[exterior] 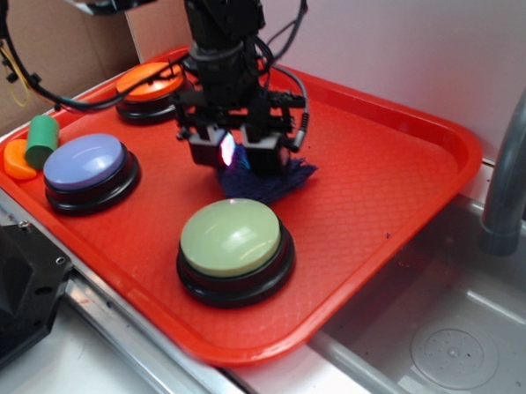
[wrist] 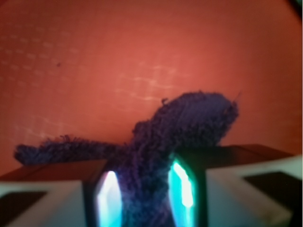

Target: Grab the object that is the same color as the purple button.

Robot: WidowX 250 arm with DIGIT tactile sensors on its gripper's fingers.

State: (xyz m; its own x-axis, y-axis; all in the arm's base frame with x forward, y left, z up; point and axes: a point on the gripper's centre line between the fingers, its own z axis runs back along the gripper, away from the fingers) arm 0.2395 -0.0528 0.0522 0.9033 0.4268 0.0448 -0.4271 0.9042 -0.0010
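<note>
One gripper [exterior: 236, 151] pinches one purple rag [wrist: 161, 142]; three buttons, including the purple button [exterior: 85, 163], sit on one red tray [exterior: 395, 195].

Red plastic tray [exterior: 378, 185], faint grid texture. Fuzzy dark navy-purple terry rag [wrist: 189, 123]. Round buttons, black bases: lavender-blue dome [exterior: 85, 162], orange dome [exterior: 150, 80], pale green dome [exterior: 231, 237]. Green cylinder [exterior: 43, 141].

1. A red tray [exterior: 396, 177] with a raised rim and a fine gridded surface carries everything.
2. The green-domed button [exterior: 234, 248] sits at its near middle, the landmark here.
3. Left of it, the purple button [exterior: 90, 172].
4. Far left behind it, the orange-domed button [exterior: 149, 90].
5. Just behind it, the dark purple rag [exterior: 268, 181] touches the tray.
6. Furthest left, a green cylinder [exterior: 42, 141] beside an orange piece [exterior: 18, 160].
</note>
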